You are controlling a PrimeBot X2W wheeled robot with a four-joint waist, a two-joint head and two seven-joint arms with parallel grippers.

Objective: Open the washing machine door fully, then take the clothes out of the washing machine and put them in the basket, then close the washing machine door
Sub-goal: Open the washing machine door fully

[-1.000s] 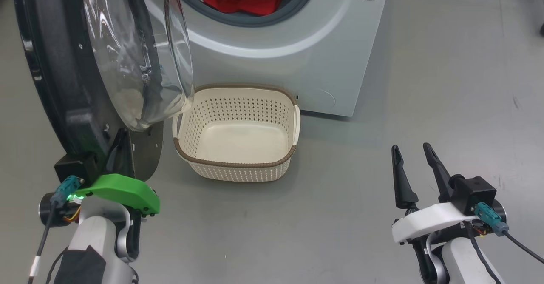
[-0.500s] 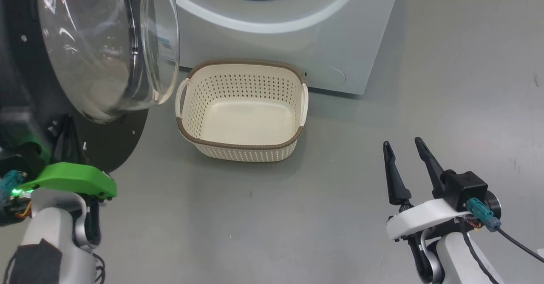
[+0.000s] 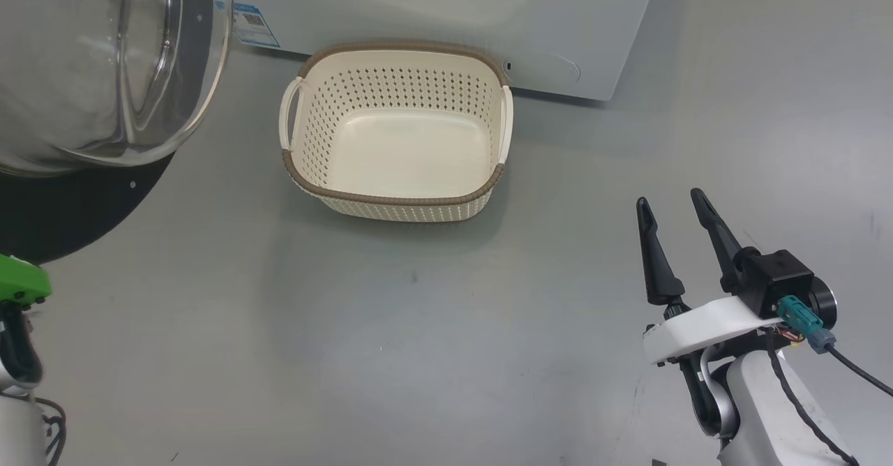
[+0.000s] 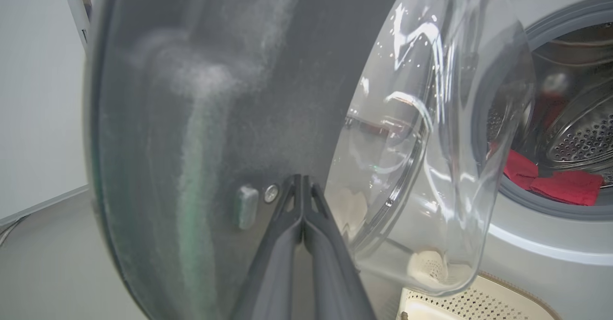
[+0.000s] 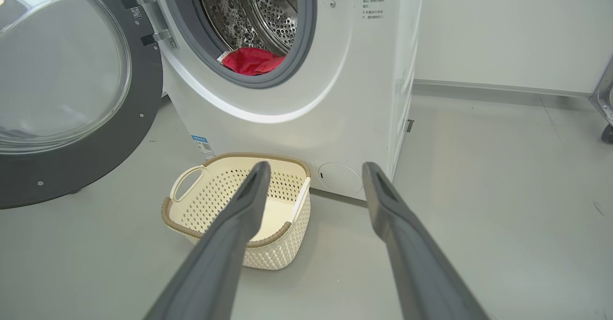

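Note:
The washing machine door (image 3: 77, 208) stands swung wide at the upper left, its glass bowl (image 3: 104, 54) facing out. My left gripper (image 4: 300, 180) is shut, with its tips close against the door's black inner face (image 4: 215, 95). Red clothes (image 5: 251, 60) lie in the drum of the washing machine (image 5: 359, 71); through the glass bowl they appear again as clothes (image 4: 565, 186). The cream basket (image 3: 391, 197) sits empty on the floor before the machine (image 3: 558, 26). My right gripper (image 3: 670, 201) stands open at the lower right, apart from the basket (image 5: 268, 241).
Grey floor stretches between me and the basket. A blue label (image 3: 250, 25) and a round service flap (image 5: 340, 177) mark the machine's lower front. A white wall runs behind on the right, with a caster wheel (image 5: 607, 133) at that edge.
The door has swung wider to the left with my left gripper against it. The head camera has shifted, so the drum mouth and my left gripper have left its picture. The right gripper stays open.

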